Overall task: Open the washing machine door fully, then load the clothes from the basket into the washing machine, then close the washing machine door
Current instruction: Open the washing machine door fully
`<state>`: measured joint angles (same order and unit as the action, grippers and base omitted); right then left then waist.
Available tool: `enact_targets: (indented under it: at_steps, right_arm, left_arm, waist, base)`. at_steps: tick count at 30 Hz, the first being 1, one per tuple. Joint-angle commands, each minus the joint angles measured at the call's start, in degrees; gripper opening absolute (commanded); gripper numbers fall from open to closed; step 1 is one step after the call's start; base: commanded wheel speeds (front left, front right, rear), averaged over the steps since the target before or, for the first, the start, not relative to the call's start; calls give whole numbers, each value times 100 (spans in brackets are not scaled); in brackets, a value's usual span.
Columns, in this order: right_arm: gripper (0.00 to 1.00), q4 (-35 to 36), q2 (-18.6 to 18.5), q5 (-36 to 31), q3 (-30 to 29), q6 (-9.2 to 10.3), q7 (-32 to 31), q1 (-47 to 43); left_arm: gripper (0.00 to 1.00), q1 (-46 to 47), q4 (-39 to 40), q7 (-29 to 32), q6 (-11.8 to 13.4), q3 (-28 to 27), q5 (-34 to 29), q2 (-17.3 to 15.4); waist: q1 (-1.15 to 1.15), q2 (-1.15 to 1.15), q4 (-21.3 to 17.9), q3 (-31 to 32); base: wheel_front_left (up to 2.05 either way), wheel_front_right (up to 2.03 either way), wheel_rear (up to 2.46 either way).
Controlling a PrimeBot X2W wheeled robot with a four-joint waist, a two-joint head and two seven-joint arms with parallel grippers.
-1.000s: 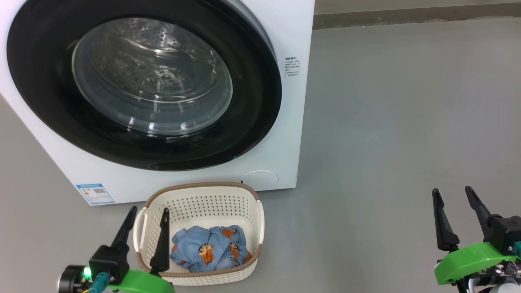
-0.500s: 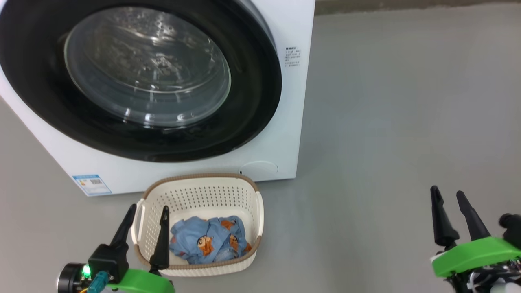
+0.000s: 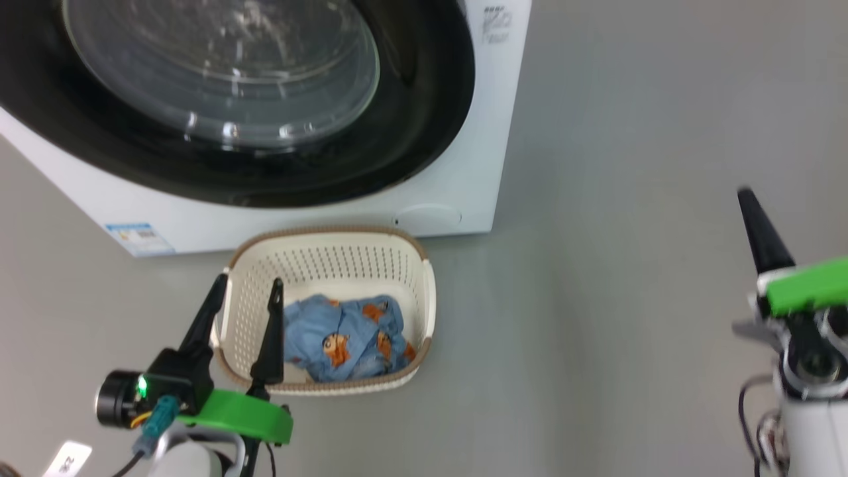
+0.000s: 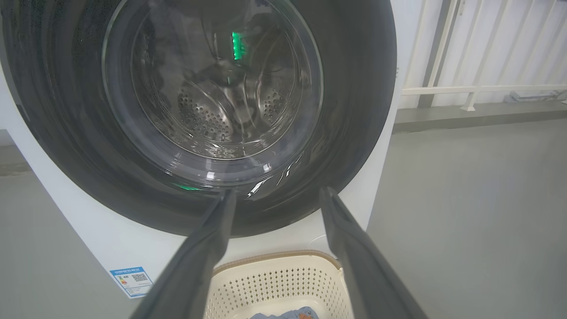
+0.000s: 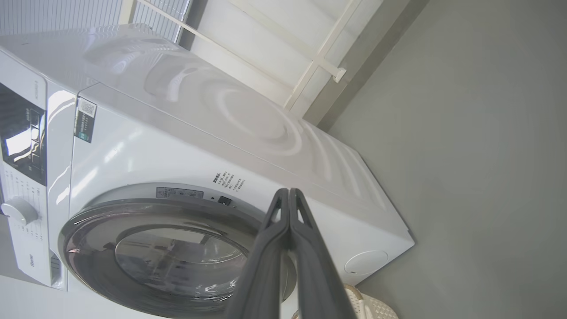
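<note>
The washing machine (image 3: 477, 152) has the washing machine door (image 3: 430, 99) shut above the basket (image 3: 331, 233), where the clothes (image 3: 344, 334) lie, straight ahead of the left gripper (image 3: 248, 281) with fingers spread, and up-left, well apart, from the right gripper (image 3: 748, 199), whose fingers, spread a second ago, now press together.

Smooth grey floor (image 3: 629, 165) is recorded at 3 o'clock. White railing (image 4: 483, 88) is noted at 2 o'clock, standing on a grey kerb (image 4: 469, 116).
</note>
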<state>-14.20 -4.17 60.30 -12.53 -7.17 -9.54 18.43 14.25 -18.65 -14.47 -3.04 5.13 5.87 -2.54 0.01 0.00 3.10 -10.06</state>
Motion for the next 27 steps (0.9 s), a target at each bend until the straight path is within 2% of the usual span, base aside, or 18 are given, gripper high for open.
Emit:
enact_targets:
  at_steps: [1, 5, 6, 13, 20, 27]
  right_arm:
    - [0, -111, -15, 447, 1, -32, -337, 522]
    - [0, -762, 42, 1362, -157, -32, -1094, 1375]
    - [0, -762, 42, 1362, -157, -32, -1094, 1375]
    - [0, -1933, 79, 2217, -123, -32, -2332, 2773]
    - [0, -2737, 88, 2480, -47, -32, -2878, 3929]
    - [0, -3392, 103, 2406, 157, -32, -2993, 4826]
  left_arm:
    - [100, 260, 176, -52, 0, -120, -9, -54]
    - [100, 418, 178, -52, 17, -67, -34, -48]
    - [100, 418, 178, -52, 17, -67, -34, -48]
    - [100, 650, 215, -52, -25, 43, -32, -42]
    - [100, 812, 217, -52, -30, 146, -59, -38]
    - [100, 951, 231, -52, -40, 272, -49, -36]
  waist:
    - [-1, 0, 136, -371]
    - [-1, 0, 211, -620]
    - [-1, 0, 211, -620]
    - [-1, 0, 373, -960]
    - [-1, 0, 479, -1187]
    - [-1, 0, 640, -1389]
  base:
    - [0, 0, 0]
    - [0, 0, 0]
    - [0, 0, 0]
    - [0, 0, 0]
    - [0, 0, 0]
    - [0, 0, 0]
